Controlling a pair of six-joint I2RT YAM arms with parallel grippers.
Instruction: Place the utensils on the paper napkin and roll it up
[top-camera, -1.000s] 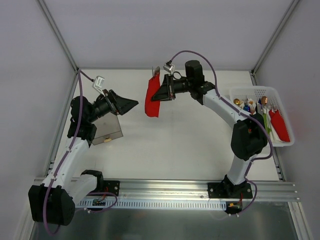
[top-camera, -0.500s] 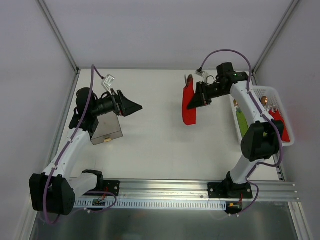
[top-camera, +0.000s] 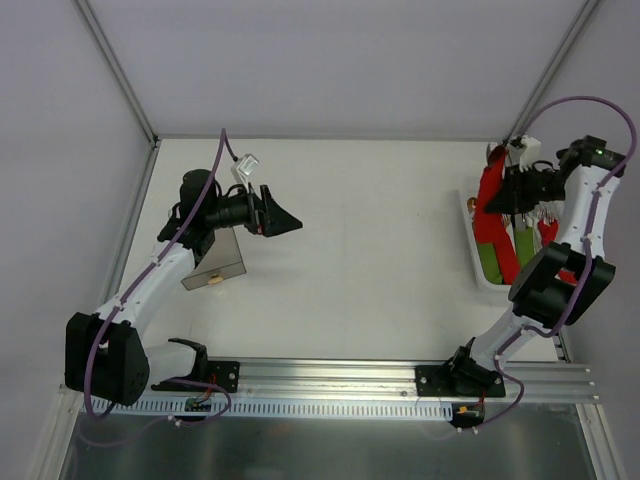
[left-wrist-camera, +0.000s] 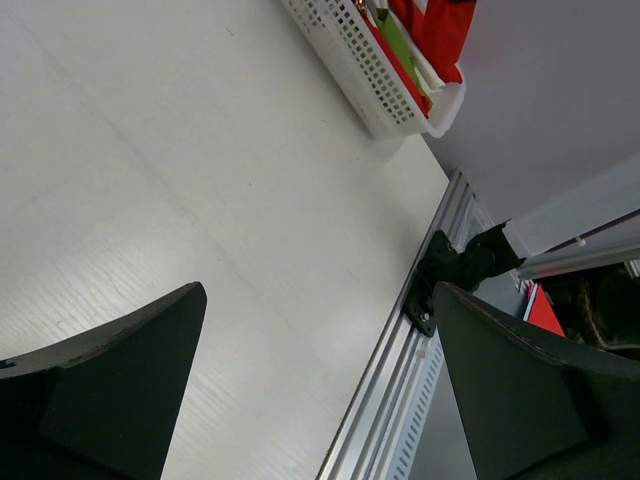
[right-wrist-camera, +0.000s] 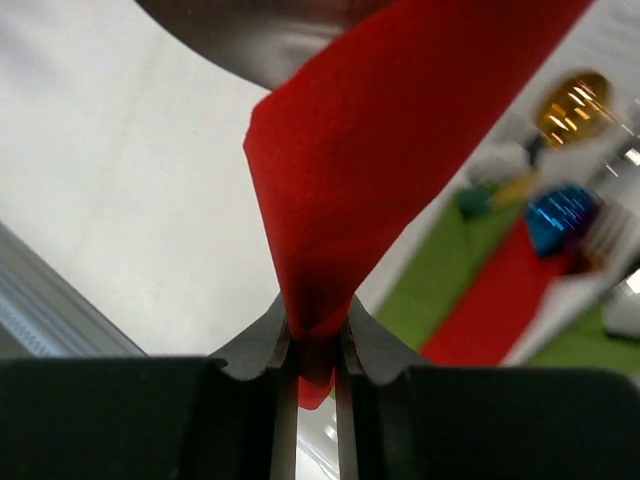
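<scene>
Napkin roll (top-camera: 488, 200) pinched in my right gripper (right-wrist-camera: 312, 342) over basket (left-wrist-camera: 350, 60); left gripper (left-wrist-camera: 318, 290) wide open, empty; only drop-off apparently left.

White desk (top-camera: 360, 230): matte top, closed in by pale enclosure walls (top-camera: 330, 60) at rear and both sides.
White perforated basket (top-camera: 472, 245): at right edge of desk, long side along right wall.
Basket contents: green rolled bundle (top-camera: 490, 262) and red rolled bundle (right-wrist-camera: 480, 300) lying side by side. Gold cutlery tip (right-wrist-camera: 572, 105) and blue cutlery tip (right-wrist-camera: 560, 215) poke from bundle ends; both blurred in right wrist view.
Grey metal box (top-camera: 215, 262): left part of desk, partly hidden, small tan piece at near edge.
Aluminium rail (top-camera: 330, 375): along near edge of desk.
</scene>
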